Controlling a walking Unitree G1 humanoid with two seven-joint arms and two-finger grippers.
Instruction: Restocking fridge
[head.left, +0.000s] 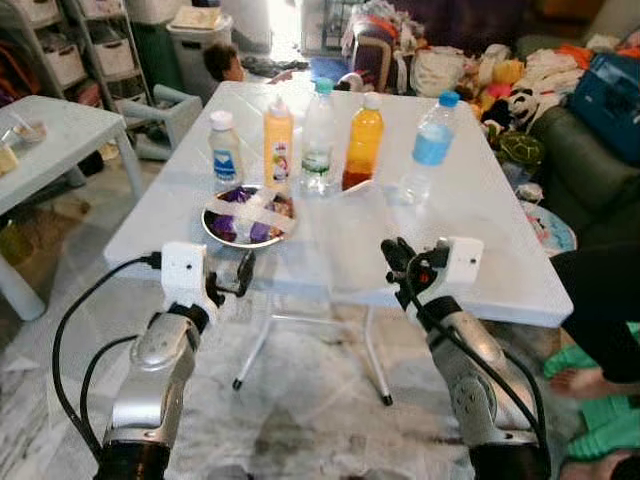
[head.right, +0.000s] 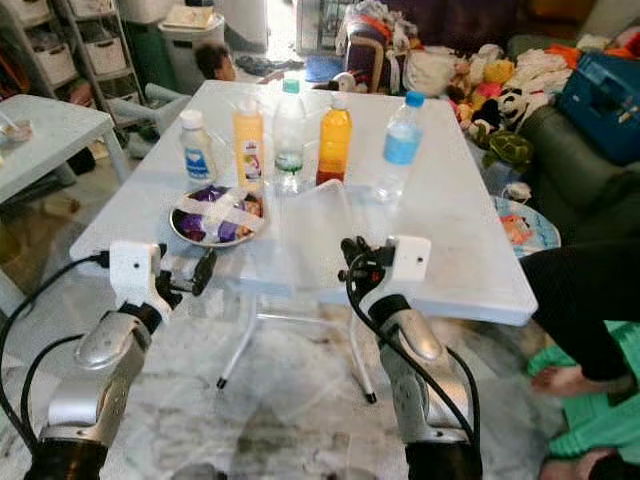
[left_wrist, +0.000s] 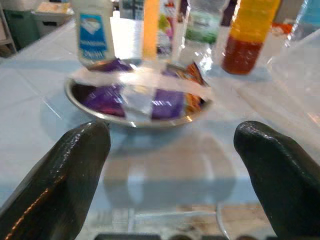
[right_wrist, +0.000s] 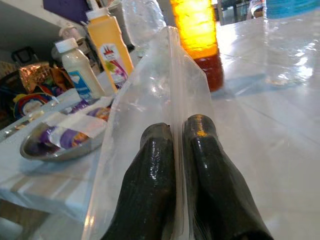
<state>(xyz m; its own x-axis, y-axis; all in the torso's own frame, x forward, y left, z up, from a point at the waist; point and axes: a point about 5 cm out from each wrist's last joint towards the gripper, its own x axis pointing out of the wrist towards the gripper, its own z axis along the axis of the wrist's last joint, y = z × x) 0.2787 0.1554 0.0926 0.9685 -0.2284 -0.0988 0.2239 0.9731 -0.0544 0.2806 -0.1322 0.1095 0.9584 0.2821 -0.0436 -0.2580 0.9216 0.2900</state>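
Along the far half of the white table (head.left: 480, 250) stand a small white milk bottle (head.left: 224, 150), a yellow juice bottle (head.left: 278, 140), a clear green-capped bottle (head.left: 318, 140), an orange drink bottle (head.left: 364, 143) and a blue-labelled water bottle (head.left: 430, 148). In front of them a steel bowl (head.left: 247, 215) holds purple packets under strips of tape. My left gripper (left_wrist: 172, 145) is open at the table's front edge, facing the bowl. My right gripper (right_wrist: 179, 135) is shut on the edge of a clear plastic bag (right_wrist: 160, 85) held up above the table beside the bowl.
A second pale table (head.left: 50, 130) stands at the left, with shelves behind it. A person's head (head.left: 222, 62) shows beyond the table's far edge. A person's dark-clad leg (head.left: 600, 300) is close at the right. A sofa heaped with soft toys (head.left: 520, 100) lies behind.
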